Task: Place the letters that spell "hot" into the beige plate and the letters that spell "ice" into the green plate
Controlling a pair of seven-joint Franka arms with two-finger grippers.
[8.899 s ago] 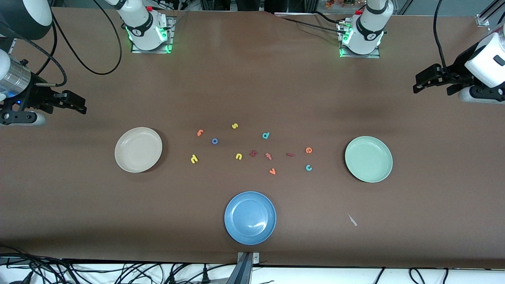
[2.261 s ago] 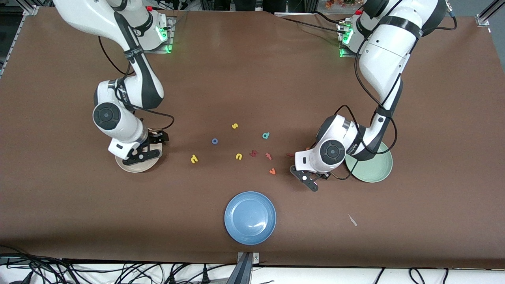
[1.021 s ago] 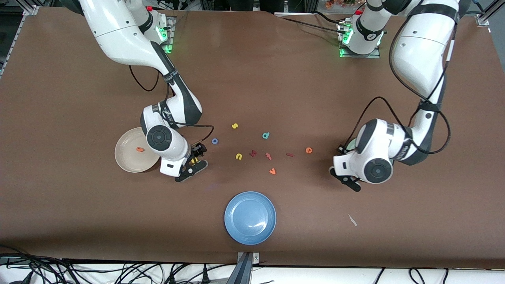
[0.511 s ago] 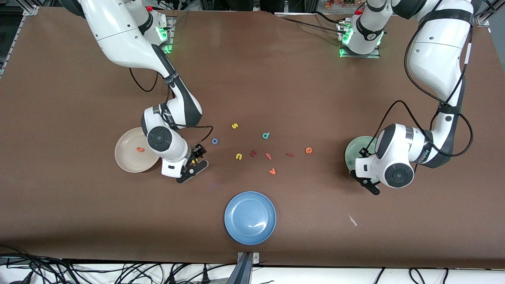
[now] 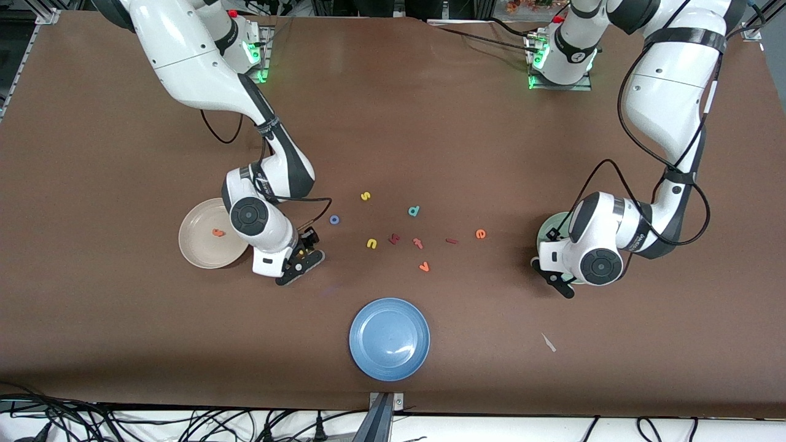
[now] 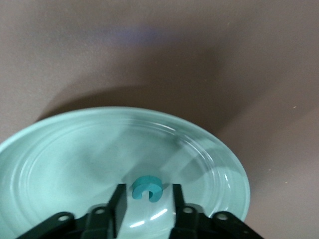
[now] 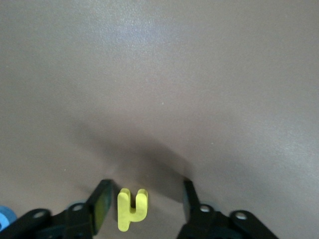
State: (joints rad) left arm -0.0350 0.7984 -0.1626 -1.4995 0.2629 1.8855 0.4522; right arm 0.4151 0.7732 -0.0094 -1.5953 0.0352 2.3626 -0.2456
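Dropping off: the left gripper (image 5: 554, 279) hangs low over the green plate (image 6: 60, 149), and its fingers have just spread. The teal c (image 6: 146, 188) now lies loose on the plate between them, released.
Meaning for "ice": one letter is home. The dark red i (image 5: 451, 240) and the orange e (image 5: 481, 233) are still on the table, toward the left arm's end of the scatter.
Closing in: the right gripper (image 7: 145, 188) is down at the table beside the beige plate (image 5: 199, 252). It is narrowing around the yellow h (image 7: 130, 209), with its fingers still apart and not yet clamped.
Meaning for "hot": the orange t (image 5: 216, 232) is already in the beige plate. I judge the h comes next, then the blue o (image 5: 334, 219).
Plates: three, namely beige, green and the blue plate (image 5: 389, 362).
Letters: twelve, with ten on the table and one in each target plate.
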